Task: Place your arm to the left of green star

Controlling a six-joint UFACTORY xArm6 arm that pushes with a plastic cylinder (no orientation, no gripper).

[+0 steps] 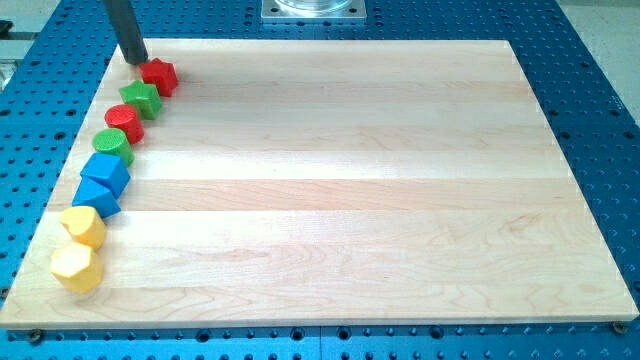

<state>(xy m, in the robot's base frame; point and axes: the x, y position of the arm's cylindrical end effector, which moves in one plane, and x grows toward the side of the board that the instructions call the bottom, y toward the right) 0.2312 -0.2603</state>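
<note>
The green star (142,98) lies near the view's top left of the wooden board (380,200), in a slanted line of blocks. A red star (160,75) sits just above and to its right, and a red cylinder (124,122) just below and to its left. My tip (136,61) rests on the board at the top left corner, touching or nearly touching the red star's left side, and above and slightly left of the green star.
Further down the line along the board's left edge lie a green cylinder (113,146), two blue blocks (105,174) (96,199) and two yellow blocks (83,226) (76,266). A blue perforated table (590,90) surrounds the board.
</note>
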